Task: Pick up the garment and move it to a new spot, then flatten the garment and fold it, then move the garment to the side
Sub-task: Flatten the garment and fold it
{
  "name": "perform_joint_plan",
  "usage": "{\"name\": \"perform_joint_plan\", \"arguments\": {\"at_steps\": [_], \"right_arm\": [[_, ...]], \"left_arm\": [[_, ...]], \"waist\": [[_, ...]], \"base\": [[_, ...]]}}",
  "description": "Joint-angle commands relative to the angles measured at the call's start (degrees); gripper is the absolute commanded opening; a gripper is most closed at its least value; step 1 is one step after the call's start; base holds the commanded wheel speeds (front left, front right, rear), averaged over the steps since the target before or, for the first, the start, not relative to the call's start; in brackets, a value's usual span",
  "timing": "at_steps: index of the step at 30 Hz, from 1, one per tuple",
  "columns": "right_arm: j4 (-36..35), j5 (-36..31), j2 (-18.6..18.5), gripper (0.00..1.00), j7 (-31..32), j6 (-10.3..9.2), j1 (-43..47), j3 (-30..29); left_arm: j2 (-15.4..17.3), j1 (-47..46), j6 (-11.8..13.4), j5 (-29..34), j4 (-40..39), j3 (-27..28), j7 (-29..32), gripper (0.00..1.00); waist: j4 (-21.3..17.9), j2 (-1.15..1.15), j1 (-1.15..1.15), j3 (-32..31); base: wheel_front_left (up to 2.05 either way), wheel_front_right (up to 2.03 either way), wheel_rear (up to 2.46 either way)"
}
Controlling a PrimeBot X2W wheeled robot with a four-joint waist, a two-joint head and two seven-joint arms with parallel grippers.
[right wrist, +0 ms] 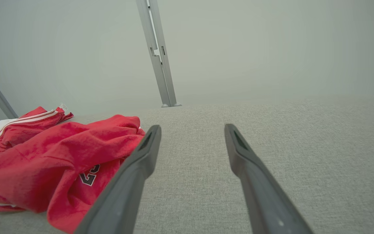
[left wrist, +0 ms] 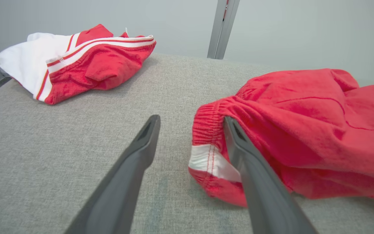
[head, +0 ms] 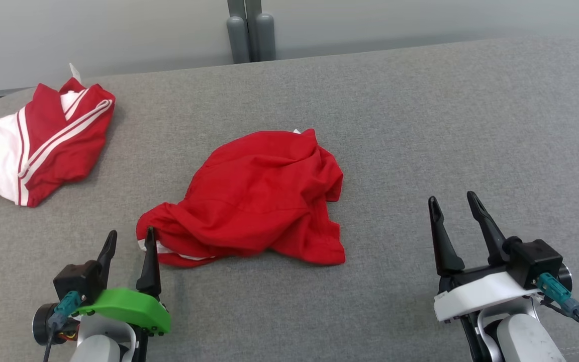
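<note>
The garment (head: 257, 198) is a crumpled plain red piece lying mid-table on the grey cloth surface. Its elastic waistband end, with a white strip (left wrist: 206, 159), points toward my left gripper (head: 131, 234). That gripper is open; in the left wrist view (left wrist: 192, 120) its right finger rests against the waistband corner, while the left finger stands over bare cloth. Off to the right, my right gripper (head: 452, 197) is open and well apart from the garment, with nothing between its fingers. The right wrist view (right wrist: 192, 127) has the garment (right wrist: 54, 152) at its left, showing a dark printed number.
A folded red-and-white garment (head: 43, 138) lies at the table's far left corner. The grey table surface (head: 420, 125) stretches bare to the right and back. A grey post (head: 251, 30) stands behind the far edge, against a pale wall.
</note>
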Motion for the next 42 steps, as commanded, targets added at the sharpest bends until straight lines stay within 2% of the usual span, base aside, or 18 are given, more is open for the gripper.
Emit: {"name": "perform_joint_plan", "arguments": {"at_steps": [1, 7, 15, 24, 35, 36, 37, 38, 39, 40, 41, 42], "right_arm": [[0.14, -0.38, -0.14, 1.0, -0.18, 0.03, 0.86, 0.01], [0.37, -0.79, -0.14, 1.0, -0.18, 0.03, 1.17, 0.81], [3.61, -2.26, -0.13, 1.0, -0.18, 0.03, 1.17, 5.67], [13.31, -5.99, -0.16, 1.0, -0.18, 0.03, -1.37, 13.81], [25.42, -9.42, -0.16, 1.0, -0.18, 0.02, -9.36, 18.85], [26.47, -9.64, -0.16, 0.94, -0.17, 0.02, -10.12, 18.92], [27.55, -9.76, -0.16, 0.8, -0.17, 0.02, -10.99, 19.04], [28.19, -9.95, -0.17, 0.72, -0.18, 0.02, -11.68, 19.0], [28.83, -9.88, -0.16, 0.49, -0.18, 0.02, -12.33, 18.95], [29.3, -9.79, -0.16, 0.46, -0.18, 0.02, -12.74, 18.91], [29.62, -9.89, -0.16, 0.37, -0.18, 0.02, -13.25, 18.87], [29.2, -9.89, -0.16, 0.2, -0.18, 0.02, -13.67, 18.61]], "left_arm": [[-0.19, 0.98, -0.26, 0.85, -1.09, 0.3, -0.21, 1.0], [-1.15, 3.52, -0.75, 1.85, -5.8, 0.67, -0.21, 1.0], [-2.78, 6.78, -0.88, 2.91, -10.92, -0.01, -0.2, 1.0], [-4.1, 7.93, -0.97, 2.5, -13.5, -2.9, -0.21, 1.0], [-4.47, 6.96, -0.18, 2.12, -14.19, -3.38, -0.22, 1.0], [-4.48, 6.82, -0.15, 2.1, -14.2, -3.45, -0.22, 1.0], [-4.5, 6.67, -0.15, 2.02, -14.2, -3.48, -0.22, 1.0], [-4.51, 6.52, -0.14, 2.01, -14.2, -3.53, -0.22, 1.0], [-4.52, 6.38, -0.07, 1.94, -14.2, -3.5, -0.22, 1.0], [-4.53, 6.33, -0.07, 1.88, -14.19, -3.45, -0.21, 1.0], [-4.53, 6.3, -0.13, 1.91, -14.21, -3.44, -0.21, 1.0], [-4.54, 6.31, -0.08, 1.9, -14.25, -3.38, -0.22, 1.0]], "waist": [[0.76, 0.0, 0.0, -0.6], [2.43, 0.0, 0.0, -1.14], [5.01, 0.0, 0.0, -1.15], [8.94, 0.0, 0.0, -0.36], [12.66, 0.0, 0.0, 1.29], [12.93, 0.0, 0.0, 1.44], [13.24, 0.0, 0.0, 1.63], [13.47, 0.0, 0.0, 1.8], [13.69, 0.0, 0.0, 1.94], [13.82, 0.0, 0.0, 2.02], [13.95, 0.0, 0.0, 2.1], [14.02, 0.0, 0.0, 2.18]], "base": [[0.0, 0.0, 0.0], [0.0, 0.0, 0.0], [0.0, 0.0, 0.0], [0.0, 0.0, 0.0], [0.0, 0.0, 0.0], [0.0, 0.0, 0.0], [0.0, 0.0, 0.0], [0.0, 0.0, 0.0], [0.0, 0.0, 0.0], [0.0, 0.0, 0.0], [0.0, 0.0, 0.0], [0.0, 0.0, 0.0]]}}
